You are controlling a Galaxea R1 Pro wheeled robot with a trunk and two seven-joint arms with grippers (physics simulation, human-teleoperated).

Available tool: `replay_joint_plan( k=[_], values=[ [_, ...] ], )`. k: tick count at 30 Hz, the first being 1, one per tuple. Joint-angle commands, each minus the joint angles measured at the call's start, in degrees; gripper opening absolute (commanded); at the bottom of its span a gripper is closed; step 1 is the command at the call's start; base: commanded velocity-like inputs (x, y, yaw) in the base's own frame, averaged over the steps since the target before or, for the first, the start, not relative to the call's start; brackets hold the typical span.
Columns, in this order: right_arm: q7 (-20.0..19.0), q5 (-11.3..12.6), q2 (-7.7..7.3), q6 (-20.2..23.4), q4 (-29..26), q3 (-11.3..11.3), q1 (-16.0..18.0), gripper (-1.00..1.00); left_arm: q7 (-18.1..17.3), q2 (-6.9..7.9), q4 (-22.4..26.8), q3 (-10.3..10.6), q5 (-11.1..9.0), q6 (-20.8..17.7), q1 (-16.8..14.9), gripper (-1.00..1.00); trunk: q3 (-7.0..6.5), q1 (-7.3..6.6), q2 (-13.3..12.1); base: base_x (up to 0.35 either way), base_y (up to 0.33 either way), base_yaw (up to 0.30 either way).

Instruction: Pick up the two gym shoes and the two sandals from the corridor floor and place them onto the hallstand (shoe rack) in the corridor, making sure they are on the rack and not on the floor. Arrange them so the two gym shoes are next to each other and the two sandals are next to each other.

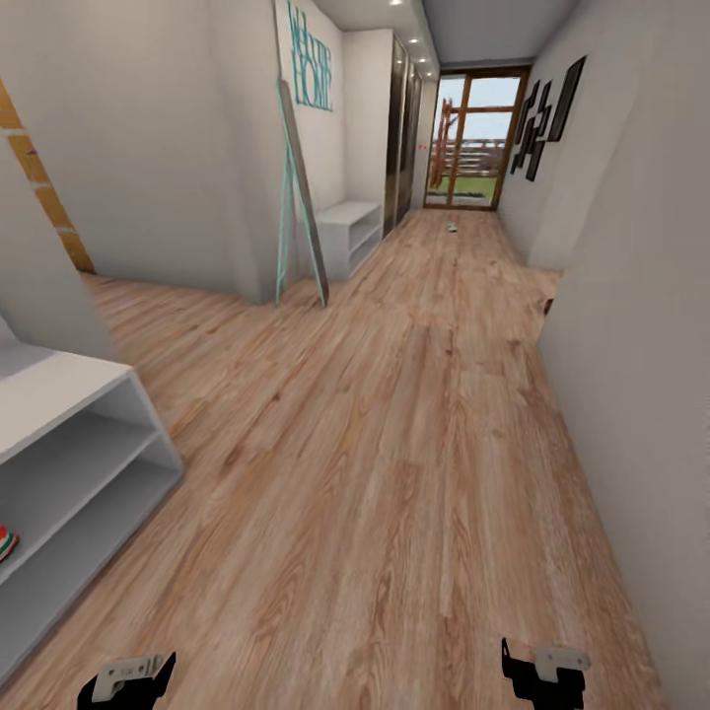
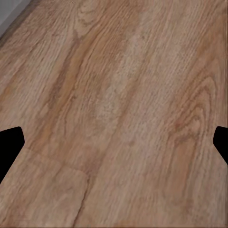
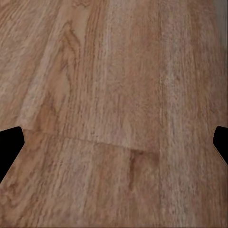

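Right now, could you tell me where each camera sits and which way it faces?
Head view: high on the robot, facing along the corridor floor past the hallstand; both grippers show, left, right.
Left wrist view: points down at bare planks; dark fingertips.
Right wrist view: likewise; fingertips.
All three share the floor.

Gym shoe (image 1: 6,543) — edge-cropped, mostly hidden.

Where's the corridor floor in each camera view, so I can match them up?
Head view: the corridor floor runs from the bottom edge up to the far glass door.
Left wrist view: its wood planks lie under the open left gripper.
Right wrist view: its planks lie under the open right gripper.
Shared landmark: the black grippers, along the head view's bottom edge.
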State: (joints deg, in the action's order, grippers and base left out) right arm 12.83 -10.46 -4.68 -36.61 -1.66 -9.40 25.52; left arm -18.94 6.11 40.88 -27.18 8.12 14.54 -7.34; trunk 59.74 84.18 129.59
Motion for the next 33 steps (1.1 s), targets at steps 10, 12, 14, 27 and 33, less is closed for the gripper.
replay_joint_plan(
  k=[10, 12, 14, 27, 33],
  values=[
    [0.3, -0.6, 0.23, -0.1, 0.1, -0.4, 0.1, 1.0, -0.2, -0.03, 0.0, -0.4, 0.5, 0.3, 0.0, 1.0, 0.05, 0.03, 0.0, 0.337, 0.0, -0.291],
    [0.3, -0.6, 0.3, -0.1, 0.1, -0.4, 0.1, 1.0, -0.2, 0.01, 0.0, -0.4, 0.4, 0.3, 0.0, 1.0, 0.05, 0.03, 0.0, 0.338, 0.0, -0.225],
    [0.3, -0.6, 0.34, -0.1, 0.0, -0.4, 0.1, 1.0, -0.1, 0.01, 0.0, -0.4, 0.4, 0.3, 0.0, 1.0, 0.05, 0.03, 0.0, 0.338, 0.0, -0.128],
    [0.1, -0.8, 0.33, -0.1, 0.1, -0.3, 0.1, 1.0, -0.1, -0.03, 0.0, -0.4, 0.3, 0.3, 0.0, 1.0, 0.05, 0.03, 0.0, 0.338, 0.0, -0.014],
    [0.1, -0.8, 0.29, -0.1, 0.1, -0.4, 0.1, 1.0, -0.1, 0.02, 0.0, -0.4, 0.4, 0.3, 0.0, 1.0, 0.05, 0.03, 0.0, 0.338, 0.0, 0.0]
  ],
)
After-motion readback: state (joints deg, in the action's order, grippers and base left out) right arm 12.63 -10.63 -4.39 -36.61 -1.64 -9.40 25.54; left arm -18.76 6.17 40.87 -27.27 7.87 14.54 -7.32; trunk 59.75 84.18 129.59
